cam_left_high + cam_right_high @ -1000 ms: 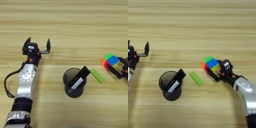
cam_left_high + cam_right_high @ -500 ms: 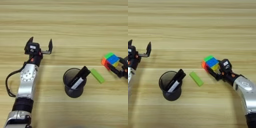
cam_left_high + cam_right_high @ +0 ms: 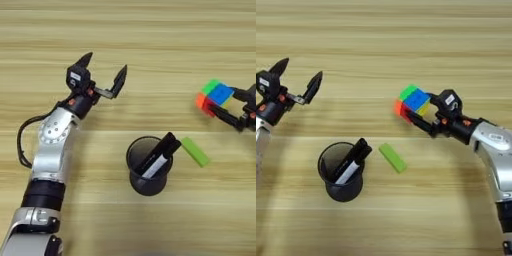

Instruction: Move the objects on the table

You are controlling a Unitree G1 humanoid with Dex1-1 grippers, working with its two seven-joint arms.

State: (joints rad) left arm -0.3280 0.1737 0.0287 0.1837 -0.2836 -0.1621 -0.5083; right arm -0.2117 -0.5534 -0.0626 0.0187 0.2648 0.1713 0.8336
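Right pincer (image 3: 417, 111) is clenched on the cube (image 3: 413, 101), one finger running under its near side, the other tucked against the far right face. The cube looks lifted clear of the surface (image 3: 406, 40), tilted with green and blue faces up and the red face toward the left; contact with the wood can't be ruled out from overhead. Just below and left of it lies the green block (image 3: 392, 157), flat on the surface, angled, apart from both cube and cup. Further left stands the mesh cup (image 3: 341, 172), upright, with two markers (image 3: 351, 161) leaning inside it, black cap end poking out over the rim toward the block. Left pincer (image 3: 103, 76) hovers well away over bare wood at upper left, fingers spread wide, holding nothing; it's rising and turning toward the cube's side. Step in hand, as I read it: carrying the cube, mid-transfer, grasp already made. No goal spot is given, but next move looks like a handover: bring the cube to the left pincer, let it take hold, then release. Watch the tilt, since a cube dropped on an edge will roll. Keep the path clear of the block and the cup rim; a sweep left at low height would clip the block first. The block can wait, and it sits closer to the right arm's side.
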